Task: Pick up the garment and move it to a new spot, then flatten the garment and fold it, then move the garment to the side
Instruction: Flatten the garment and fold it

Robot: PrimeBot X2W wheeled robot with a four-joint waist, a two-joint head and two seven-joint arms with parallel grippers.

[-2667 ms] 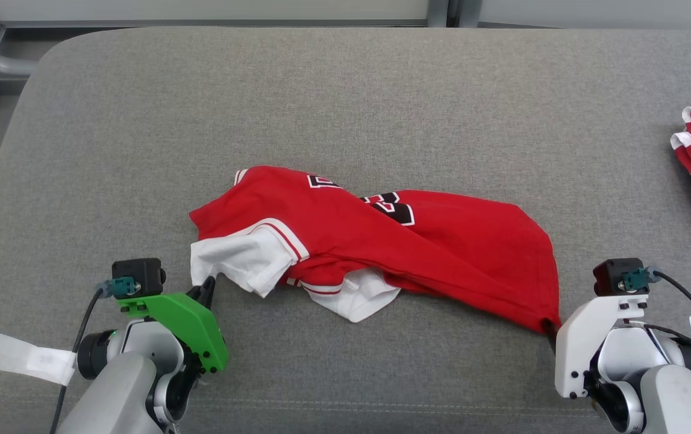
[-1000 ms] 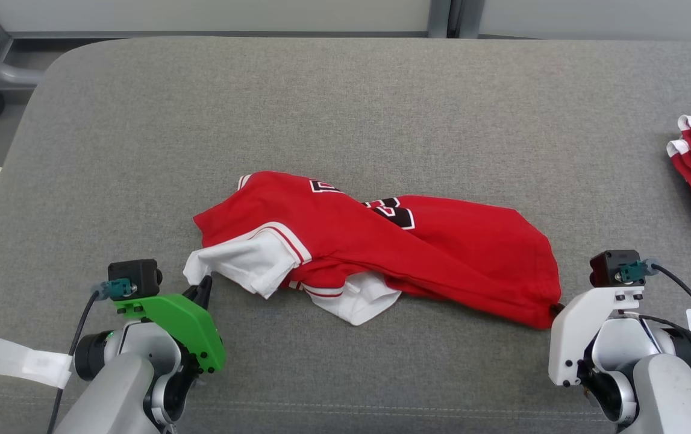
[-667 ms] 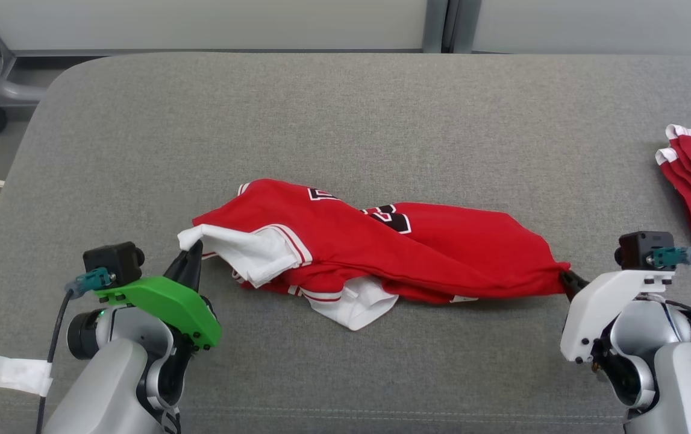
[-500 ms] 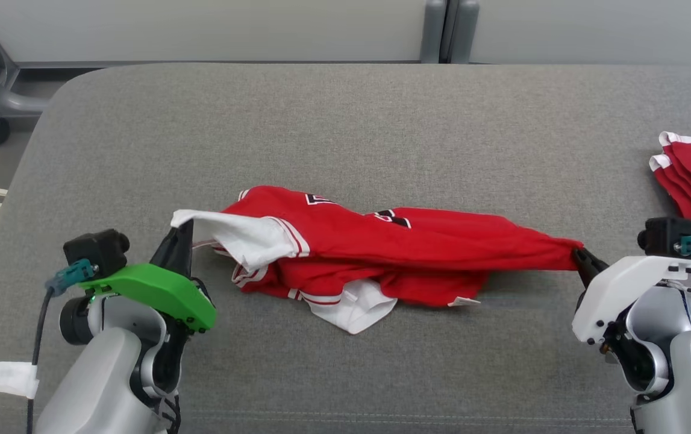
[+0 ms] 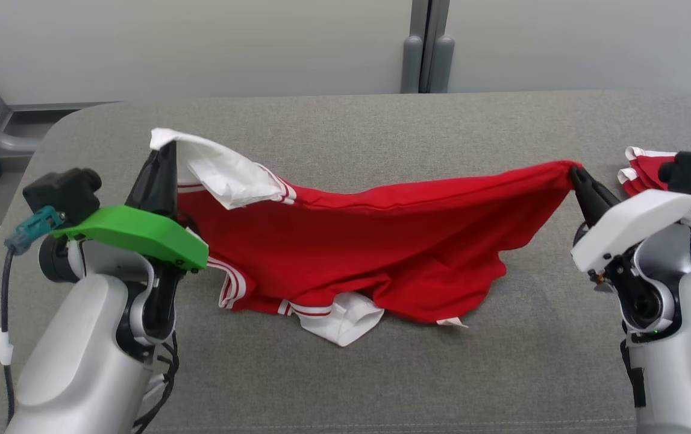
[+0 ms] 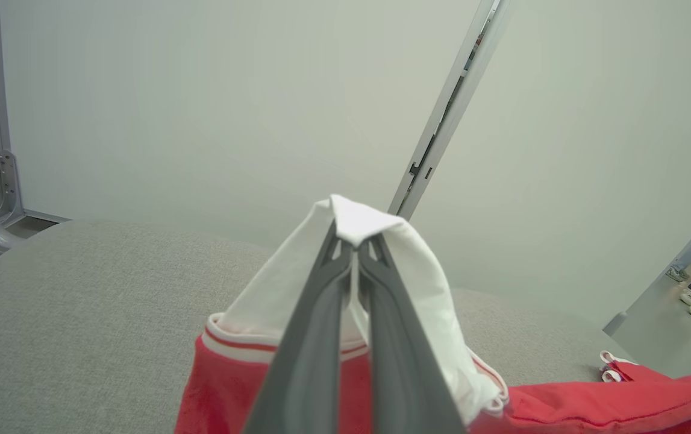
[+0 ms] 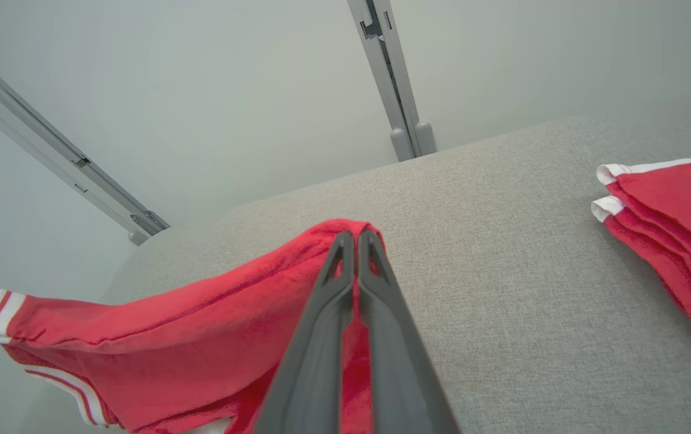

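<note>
Both my tools are clamped on the red shirt. My left gripper is closed on a white sleeve and my right gripper is closed on a red corner at the other end. The shirt hangs between them as a sagging span above the grey cushion. Its lower folds and a second white cuff rest on the cushion near the front.

By my reading, this is the pick-up that opens the task. To do it well, I should raise both ends evenly, so neither thin pinch takes all the weight and slips. I want the span snug but not strained. The trailing folds should come clear of the cushion before I carry the shirt sideways, or they will drag and bunch. On my right, a stack of folded red clothes lies near my gripper, and I should steer around it.
</note>
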